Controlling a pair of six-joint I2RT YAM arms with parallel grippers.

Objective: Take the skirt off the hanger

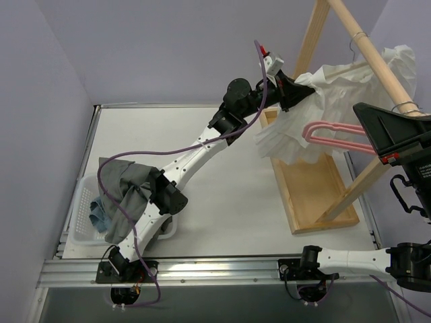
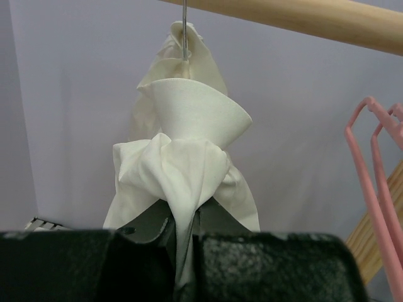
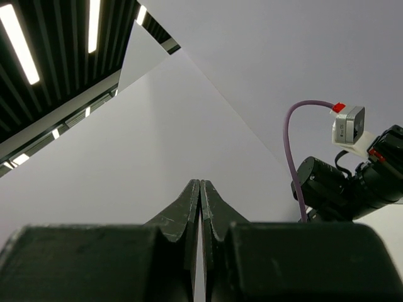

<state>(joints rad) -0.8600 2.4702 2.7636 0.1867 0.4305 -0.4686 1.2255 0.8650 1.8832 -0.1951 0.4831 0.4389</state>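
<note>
— What sat on the table [image 1: 222, 195]?
— A wooden rack base [image 1: 316, 195] stood beneath the left claw [image 1: 301, 91]; a white basket [image 1: 79, 205] lay well apart, to its left

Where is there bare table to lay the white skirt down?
Bare grey tabletop lies between the white left arm and the wooden rack base, and again behind that arm toward the far-left corner. The white plastic basket is crowded with clothes.

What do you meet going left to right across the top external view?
Basket of clothes → left gripper → white skirt it pinches, hanging from the wooden rail → right arm. The pink hanger overlaps the skirt, so it is left out.
</note>
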